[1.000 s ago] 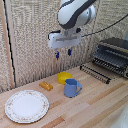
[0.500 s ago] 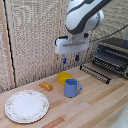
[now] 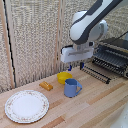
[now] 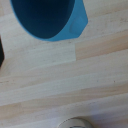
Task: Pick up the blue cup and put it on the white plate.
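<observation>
The blue mug (image 3: 72, 88) stands upright on the wooden table, its handle toward the exterior view's right. My gripper (image 3: 75, 65) hangs in the air above it and slightly behind, fingers pointing down, open and empty. The white plate (image 3: 26, 105) with a brownish patterned rim lies on the table at the exterior view's left, apart from the mug. The wrist view shows the mug's open rim (image 4: 47, 20) from above and a sliver of a pale round rim (image 4: 75, 123), with bare wood between them.
A low yellow bowl (image 3: 64, 77) sits just behind the mug. A small orange block (image 3: 46, 86) lies between the bowl and the plate. A dark wire rack (image 3: 107, 62) stands at the exterior view's right. A wicker screen backs the table.
The arm has moved toward the exterior view's right and lowered, bringing my gripper over the mug. The mug, plate and bowl have not moved.
</observation>
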Available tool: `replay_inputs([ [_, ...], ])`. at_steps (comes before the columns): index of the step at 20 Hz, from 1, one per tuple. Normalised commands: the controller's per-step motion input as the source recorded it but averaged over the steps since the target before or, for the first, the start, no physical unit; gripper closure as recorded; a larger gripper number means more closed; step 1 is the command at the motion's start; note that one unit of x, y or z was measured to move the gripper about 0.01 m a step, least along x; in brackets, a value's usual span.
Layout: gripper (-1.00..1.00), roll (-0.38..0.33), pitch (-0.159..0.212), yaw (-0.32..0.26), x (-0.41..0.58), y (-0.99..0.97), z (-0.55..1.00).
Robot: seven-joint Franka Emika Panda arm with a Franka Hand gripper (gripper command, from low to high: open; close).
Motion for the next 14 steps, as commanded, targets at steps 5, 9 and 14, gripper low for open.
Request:
replay_inputs([
  [5,-1.00,-0.009,0.005,0.140,0.031,-0.32,-0.31],
  [9,-1.00,-0.026,0.002,0.131,0.074,-0.22,-0.32],
  [14,-1.00,-0.053,0.000,0.123,0.141,-0.05,-0.32],
])
